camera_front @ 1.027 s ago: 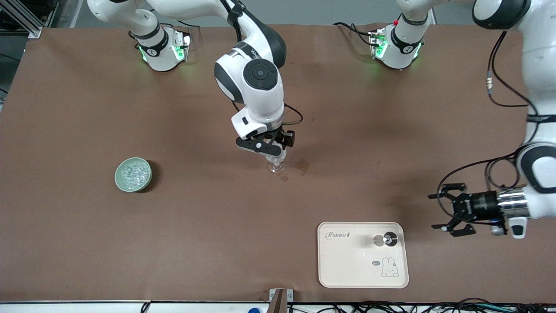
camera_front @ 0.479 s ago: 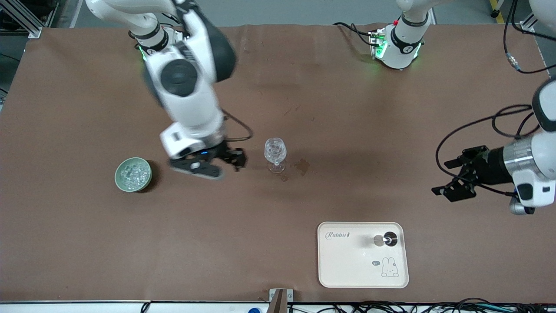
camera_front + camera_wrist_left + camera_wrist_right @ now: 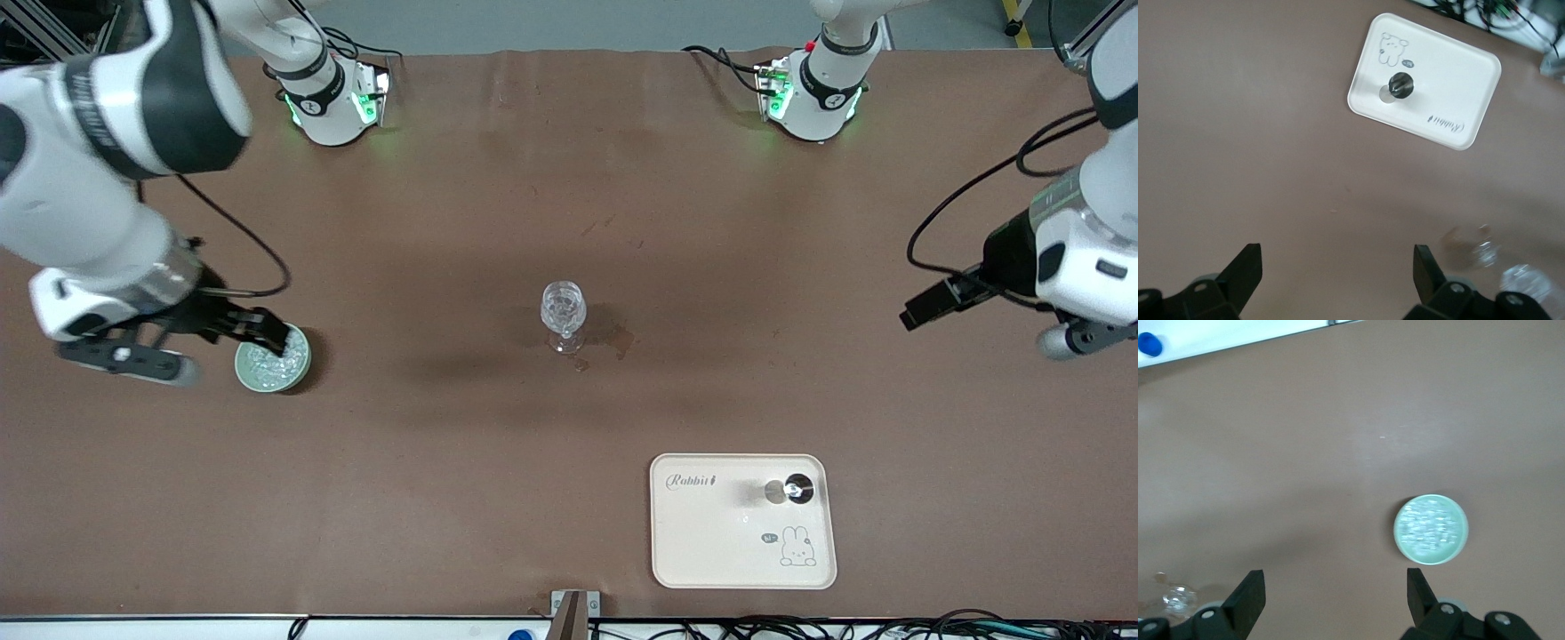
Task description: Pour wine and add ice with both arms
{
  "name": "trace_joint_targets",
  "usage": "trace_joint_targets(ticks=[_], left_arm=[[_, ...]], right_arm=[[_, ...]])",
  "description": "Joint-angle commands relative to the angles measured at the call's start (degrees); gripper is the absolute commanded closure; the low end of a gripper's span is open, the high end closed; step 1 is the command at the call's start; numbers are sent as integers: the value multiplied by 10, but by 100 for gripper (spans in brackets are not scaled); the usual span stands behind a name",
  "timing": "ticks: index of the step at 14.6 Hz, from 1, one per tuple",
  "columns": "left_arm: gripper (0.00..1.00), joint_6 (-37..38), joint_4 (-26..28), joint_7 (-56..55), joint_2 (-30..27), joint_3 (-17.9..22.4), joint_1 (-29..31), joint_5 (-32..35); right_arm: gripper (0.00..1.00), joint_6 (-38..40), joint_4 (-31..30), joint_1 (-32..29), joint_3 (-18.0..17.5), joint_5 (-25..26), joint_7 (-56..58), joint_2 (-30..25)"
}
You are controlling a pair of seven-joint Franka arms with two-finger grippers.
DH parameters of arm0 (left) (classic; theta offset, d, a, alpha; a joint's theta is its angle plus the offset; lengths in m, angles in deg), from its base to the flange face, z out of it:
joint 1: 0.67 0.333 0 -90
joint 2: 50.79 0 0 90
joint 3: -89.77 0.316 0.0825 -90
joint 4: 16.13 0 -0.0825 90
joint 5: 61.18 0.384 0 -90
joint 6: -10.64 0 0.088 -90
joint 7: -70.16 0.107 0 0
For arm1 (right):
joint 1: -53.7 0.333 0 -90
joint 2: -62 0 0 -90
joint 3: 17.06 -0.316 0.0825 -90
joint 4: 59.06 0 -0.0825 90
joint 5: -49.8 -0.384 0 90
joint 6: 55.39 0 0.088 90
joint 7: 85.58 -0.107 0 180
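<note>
Two-arm wine-and-ice task, viewed from the front and from both wrists. The right gripper (image 3: 191, 342) passes high above the table just beside the pale green bowl (image 3: 272, 357), at the right arm's end; its jaws are spread wide and grasp nothing, as the right wrist view confirms, where both fingers (image 3: 1248, 593) frame bare table with the bowl (image 3: 1431, 529) between and ahead of them. The ice (image 3: 269, 356) — small clear lumps — lies heaped in that bowl. The stemmed glass (image 3: 564, 311) stands upright near the table's middle, well apart from the bowl, with a damp stain (image 3: 619, 337) just beside its foot; what it contains cannot be told. The left gripper (image 3: 925, 304) moves over the left arm's end of the table, jaws likewise released and empty in the left wrist view, and that arm is rising and drawing back. The cream tray (image 3: 711, 533) with a rabbit drawing lies nearer the front camera than the glass and carries a small dark round stopper (image 3: 797, 488); no bottle is in view.

Judged step: withdrawing, with both empty arms rising. The next move calls for centring the open jaws over the lumps, lowering into the bowl without tipping it, and closing on a single piece — slippery and small, so a shallow grip may lose it
</note>
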Motion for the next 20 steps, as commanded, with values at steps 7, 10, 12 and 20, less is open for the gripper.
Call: trace_joint_targets(ticks=[7, 10, 12, 20], left_arm=[[0, -1, 204, 177, -210, 202, -153, -19], [0, 0, 241, 187, -249, 212, -153, -40], [0, 16, 238, 186, -248, 208, -151, -41], [0, 26, 210, 179, -226, 208, -152, -42]], right_arm=[[7, 15, -134, -122, -14, 3, 164, -130], [7, 40, -128, -139, -14, 3, 201, -143], [6, 54, -105, -148, -14, 3, 217, -140], [6, 95, -47, -151, -14, 4, 259, -137]])
